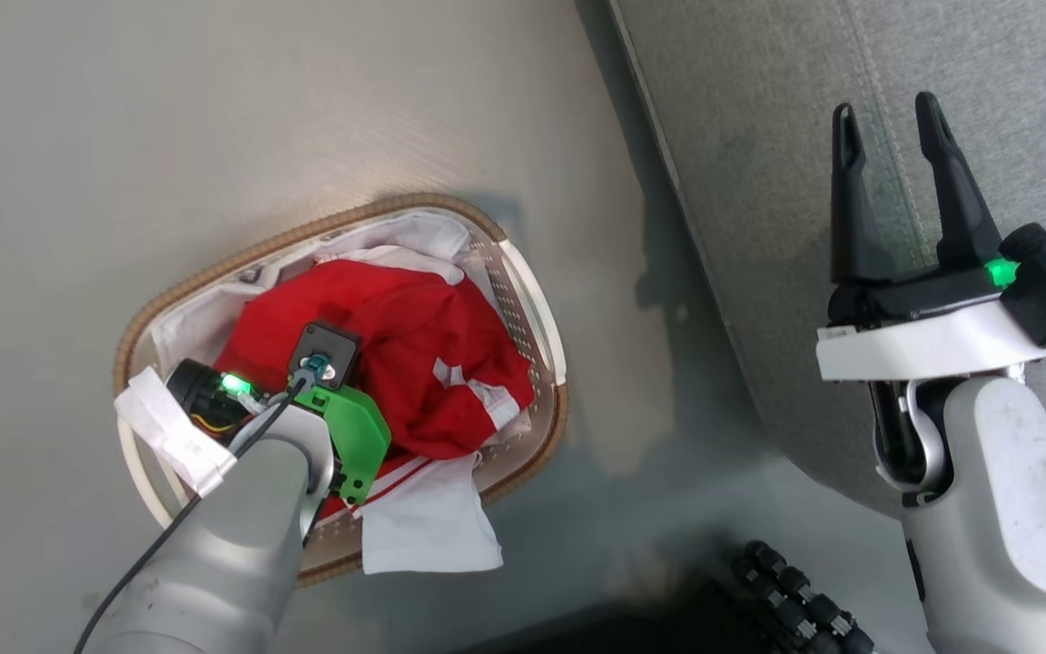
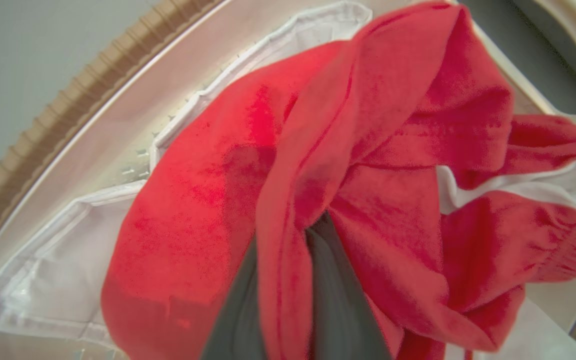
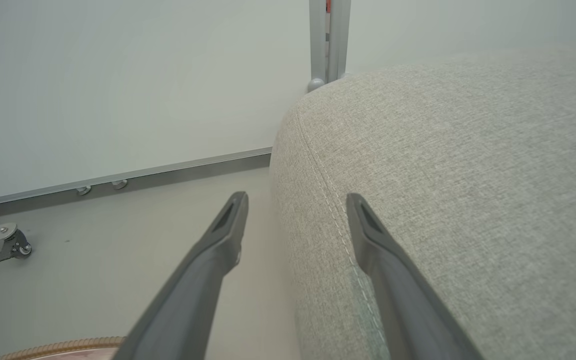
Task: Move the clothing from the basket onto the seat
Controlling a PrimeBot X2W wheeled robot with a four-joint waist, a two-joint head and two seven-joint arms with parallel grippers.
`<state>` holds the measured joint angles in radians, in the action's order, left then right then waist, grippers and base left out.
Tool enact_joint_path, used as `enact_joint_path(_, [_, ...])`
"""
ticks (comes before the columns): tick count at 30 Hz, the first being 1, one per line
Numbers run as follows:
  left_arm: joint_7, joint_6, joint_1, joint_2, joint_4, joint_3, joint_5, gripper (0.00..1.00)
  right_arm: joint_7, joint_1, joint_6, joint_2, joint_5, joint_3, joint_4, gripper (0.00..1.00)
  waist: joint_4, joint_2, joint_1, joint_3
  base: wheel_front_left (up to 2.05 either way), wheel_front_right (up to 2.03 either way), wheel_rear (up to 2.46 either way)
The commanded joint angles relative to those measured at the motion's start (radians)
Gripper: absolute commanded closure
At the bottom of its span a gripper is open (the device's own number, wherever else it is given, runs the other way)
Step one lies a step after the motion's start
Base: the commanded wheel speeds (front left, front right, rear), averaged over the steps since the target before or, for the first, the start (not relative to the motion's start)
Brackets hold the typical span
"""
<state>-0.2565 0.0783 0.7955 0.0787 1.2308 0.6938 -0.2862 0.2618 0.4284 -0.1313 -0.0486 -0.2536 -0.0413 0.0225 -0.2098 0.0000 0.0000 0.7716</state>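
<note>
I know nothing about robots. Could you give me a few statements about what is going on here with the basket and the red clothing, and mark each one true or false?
1. The red garment already lies on the grey seat. False: it is in the basket, on top of the white liner.
2. The left fingers have a fold of the red garment between them. True.
3. The right fingers are closed on a white cloth. False: they are spread apart, hold nothing and hang over the seat's edge.
4. The basket stands on the floor beside the seat. True.
</note>
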Motion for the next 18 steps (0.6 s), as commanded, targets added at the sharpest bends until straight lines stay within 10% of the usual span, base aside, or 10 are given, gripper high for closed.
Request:
enact_joint_path(1, [-0.007,0.002,-0.025,0.005,-0.022,-0.007,-0.008,1.0,0.005,-0.027,0.001,-0.004,0.012,0.0,0.009,0.0,0.038,0.0,0.0,-0.079,0.0,0.0,0.0])
enact_joint_path(18, [-0.01,-0.002,-0.203,0.071,-0.456,-0.06,0.022,1.0,0.005,-0.238,0.001,-0.004,0.088,0.014,0.08,0.0,0.148,0.0,0.0,-0.463,0.0,0.0,0.0])
